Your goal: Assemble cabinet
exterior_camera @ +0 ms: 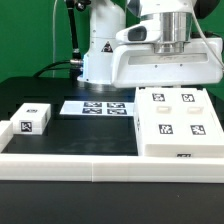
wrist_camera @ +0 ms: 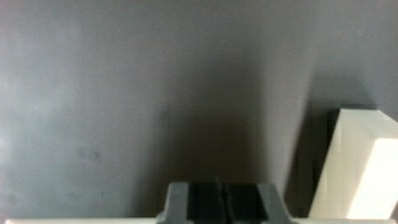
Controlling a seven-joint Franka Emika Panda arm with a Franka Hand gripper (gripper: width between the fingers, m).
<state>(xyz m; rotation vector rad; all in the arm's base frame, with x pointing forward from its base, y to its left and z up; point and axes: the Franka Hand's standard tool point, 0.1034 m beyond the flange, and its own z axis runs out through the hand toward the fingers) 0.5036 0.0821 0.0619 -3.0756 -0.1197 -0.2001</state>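
Note:
The cabinet body (exterior_camera: pixel 176 120) is a thick white slab with several black-and-white tags, lying flat at the exterior view's right. A smaller white cabinet piece with tags sits at the exterior view's left. My gripper (exterior_camera: pixel 168 90) hangs above the table in front of the robot base, its wide white hand over the slab's far edge. In the wrist view the gripper (wrist_camera: pixel 224 186) has its two grey fingers (wrist_camera: pixel 192 200) pressed together with nothing between them, over dark table. A white cabinet piece (wrist_camera: pixel 365 165) lies beside them, apart from the fingers.
The marker board (exterior_camera: pixel 100 107) lies flat on the dark table between the small piece and the slab. A low white border rail (exterior_camera: pixel 90 165) runs along the table's front. The robot base (exterior_camera: pixel 98 50) stands at the back.

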